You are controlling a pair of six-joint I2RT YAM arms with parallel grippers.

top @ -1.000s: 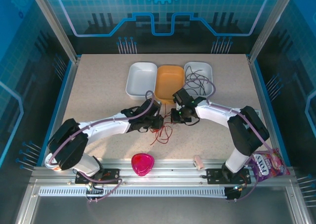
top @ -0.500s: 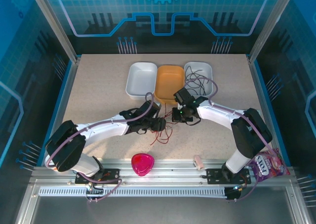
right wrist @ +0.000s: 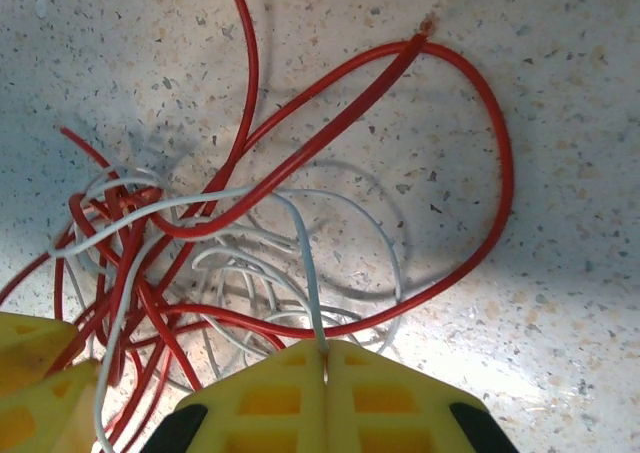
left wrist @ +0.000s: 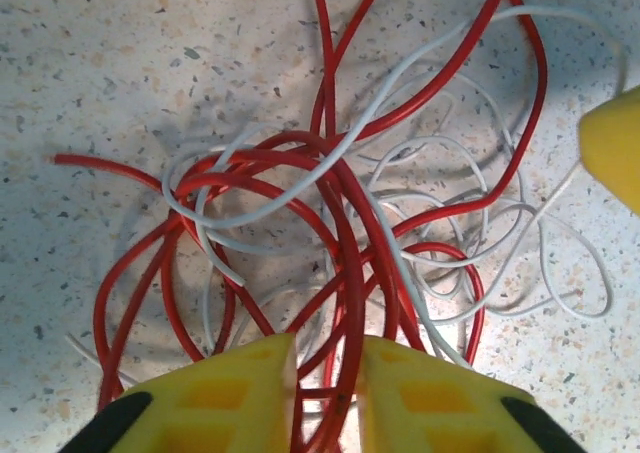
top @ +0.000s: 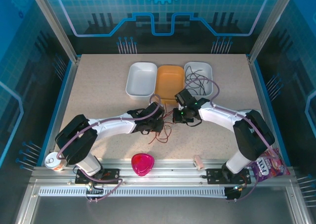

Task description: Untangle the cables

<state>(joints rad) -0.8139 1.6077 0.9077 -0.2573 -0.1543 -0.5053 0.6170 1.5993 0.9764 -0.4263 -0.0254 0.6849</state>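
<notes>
Cables (top: 163, 130) lie tangled mid-counter (top: 98, 80), with bare surface open on both sides and trays (top: 140, 80) beyond. Glossy red strands (left wrist: 345, 223) loop through a thinner white strand (right wrist: 310, 263). Left gripper (left wrist: 325, 353) jaws are closing on red strands; right gripper (right wrist: 325, 353) jaws press together on the white strand.

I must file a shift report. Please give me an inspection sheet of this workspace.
Surface: speckled beige table, no spill seen.
Job's things: red cable and white cable tangled at centre; black cables in right white tray.
Clutter: pink bowl, can, snack bag at near edge.
Grippers: left gripper closing on red cable; right gripper shut on white cable.
Cables: purple-grey arm cables run along both arms.
Surroundings: blue enclosure walls, metal frame.
</notes>
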